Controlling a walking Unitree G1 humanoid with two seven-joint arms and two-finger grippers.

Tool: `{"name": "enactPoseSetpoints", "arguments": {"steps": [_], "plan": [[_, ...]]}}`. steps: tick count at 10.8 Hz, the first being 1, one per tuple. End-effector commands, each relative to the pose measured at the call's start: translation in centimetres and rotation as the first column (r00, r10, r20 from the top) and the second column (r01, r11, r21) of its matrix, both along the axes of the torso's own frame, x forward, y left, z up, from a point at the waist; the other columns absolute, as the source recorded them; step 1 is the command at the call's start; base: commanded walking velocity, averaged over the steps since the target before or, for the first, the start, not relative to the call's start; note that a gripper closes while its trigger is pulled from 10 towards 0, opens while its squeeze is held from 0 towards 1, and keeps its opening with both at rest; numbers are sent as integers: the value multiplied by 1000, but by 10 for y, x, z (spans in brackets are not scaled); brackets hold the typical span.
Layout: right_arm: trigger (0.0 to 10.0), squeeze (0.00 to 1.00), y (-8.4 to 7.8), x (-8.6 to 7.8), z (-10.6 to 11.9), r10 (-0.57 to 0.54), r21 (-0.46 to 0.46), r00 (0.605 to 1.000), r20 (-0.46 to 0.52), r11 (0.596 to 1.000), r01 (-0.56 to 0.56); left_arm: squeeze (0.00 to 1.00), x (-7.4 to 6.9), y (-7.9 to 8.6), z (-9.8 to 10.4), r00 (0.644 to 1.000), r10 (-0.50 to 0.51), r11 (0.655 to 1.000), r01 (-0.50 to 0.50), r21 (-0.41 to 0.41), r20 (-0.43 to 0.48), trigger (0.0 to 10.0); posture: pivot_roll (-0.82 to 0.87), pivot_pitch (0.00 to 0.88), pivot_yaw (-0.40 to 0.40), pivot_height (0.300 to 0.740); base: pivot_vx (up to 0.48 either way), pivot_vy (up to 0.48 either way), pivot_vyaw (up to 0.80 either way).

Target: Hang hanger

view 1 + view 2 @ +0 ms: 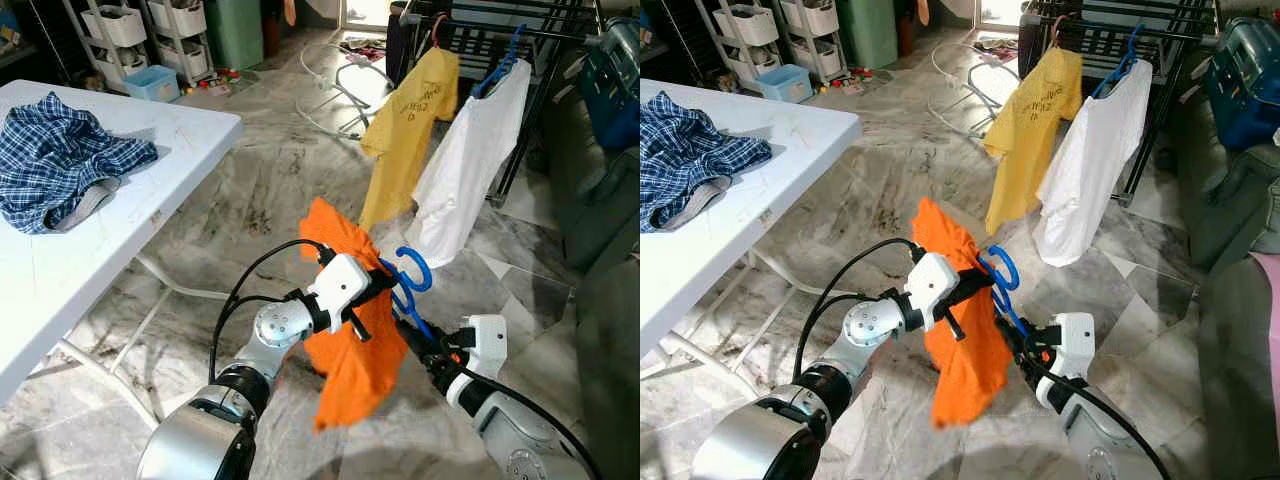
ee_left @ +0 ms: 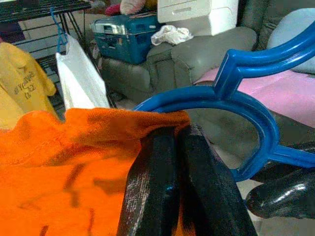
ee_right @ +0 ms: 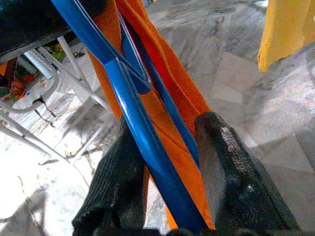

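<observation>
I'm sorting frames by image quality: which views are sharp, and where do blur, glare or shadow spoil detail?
Eye views: sharp and evenly daylit, soft shadow under the white table. Left wrist view: the left gripper pinching the orange shirt is so close that it is soft, and the blue hanger is slightly blurred. Right wrist view: the floor is washed out by glare; the right gripper is dark.
</observation>
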State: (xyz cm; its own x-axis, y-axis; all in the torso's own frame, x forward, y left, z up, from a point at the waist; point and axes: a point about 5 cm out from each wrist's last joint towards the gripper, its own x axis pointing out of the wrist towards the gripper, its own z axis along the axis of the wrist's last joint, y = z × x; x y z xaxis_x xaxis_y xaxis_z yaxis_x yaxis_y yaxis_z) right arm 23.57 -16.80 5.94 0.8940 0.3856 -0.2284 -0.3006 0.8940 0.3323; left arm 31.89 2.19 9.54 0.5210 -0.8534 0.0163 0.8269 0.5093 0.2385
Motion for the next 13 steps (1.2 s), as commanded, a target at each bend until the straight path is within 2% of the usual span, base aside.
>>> {"name": "enactPoseSetpoints", "arguments": {"steps": [1,2,3,4,6,7,9,10,12,13], "plan": [[0,0,-5,-7,-15,2,-46,997,-75,999,-6,0,11,-2,26,995,23,997,-16,-72,95,0,-68,27,-12,740,0,0,0],[0,0,-8,-8,-18,-11,-60,998,-66,998,7,0,10,-4,25,996,31,997,-25,-77,85,0,-67,25,-11,740,0,0,0],[0,0,-8,-7,-17,-34,-54,999,-35,998,32,651,10,-1,14,995,97,994,-95,-55,35,8000,-68,22,-11,740,0,0,0],[0,0,-9,-5,-17,-70,-53,997,-12,996,70,1000,11,6,2,982,188,981,-189,-40,-29,10000,-68,19,-12,740,0,0,0],[0,0,-10,-1,-19,-114,-57,993,5,992,114,1000,10,19,-13,948,303,952,-307,-20,-99,10000,-62,14,-20,740,0,0,0],[0,0,-10,0,-20,-116,-64,993,7,991,116,1000,9,21,-16,943,314,948,-318,-17,-115,10000,-59,13,-23,740,0,0,0],[0,0,-14,7,-21,-128,-78,992,18,989,129,1000,-2,10,-14,984,161,985,-165,-44,-72,10000,-42,8,-34,740,0,0,0],[0,0,-15,10,-20,-131,-78,991,33,988,133,1000,-3,9,-14,989,140,989,-142,-39,-57,10000,-39,8,-36,740,0,0,0],[0,0,-22,12,-19,-116,-72,991,60,990,120,1000,-5,27,-25,990,139,989,-137,58,-36,10000,-32,2,-35,740,0,0,0],[0,0,-25,9,-18,-100,-74,992,75,992,106,1000,2,42,-28,968,245,967,-239,87,-60,10000,-28,2,-36,740,0,0,0]]}}
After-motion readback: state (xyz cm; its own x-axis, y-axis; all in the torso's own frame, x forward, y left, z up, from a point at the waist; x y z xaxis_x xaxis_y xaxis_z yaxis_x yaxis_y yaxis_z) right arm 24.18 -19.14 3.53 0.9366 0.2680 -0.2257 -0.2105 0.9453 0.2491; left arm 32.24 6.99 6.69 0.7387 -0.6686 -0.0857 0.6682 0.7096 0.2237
